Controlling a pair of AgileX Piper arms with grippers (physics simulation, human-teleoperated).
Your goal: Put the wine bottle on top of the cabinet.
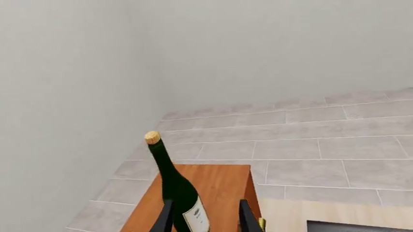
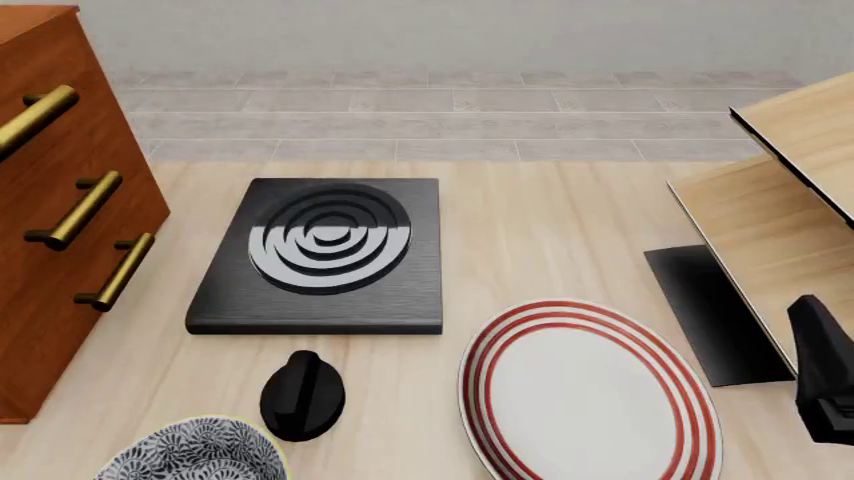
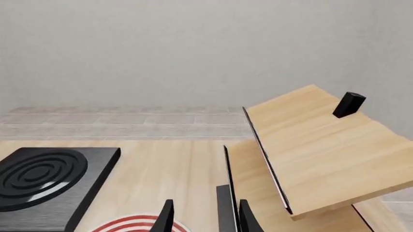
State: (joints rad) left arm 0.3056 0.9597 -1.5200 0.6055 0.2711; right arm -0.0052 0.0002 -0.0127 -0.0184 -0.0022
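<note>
In the left wrist view the wine bottle, dark green with a tan cork and a white label, stands between the fingers of my left gripper. It lies close to one finger, and a clear gap separates it from the other. The jaws are spread wide, so the gripper is open. Behind and under the bottle lies the reddish-brown top of the cabinet; the bottle's base is cut off by the frame. The front view shows the cabinet at the far left with brass handles, but neither the bottle nor the left gripper. My right gripper is open and holds nothing.
A black slab with concentric rings lies mid-table. A red-striped plate, a black knob-shaped object and a patterned bowl sit near the front. Pale slanted wood panels stand at the right, with a small black block on them.
</note>
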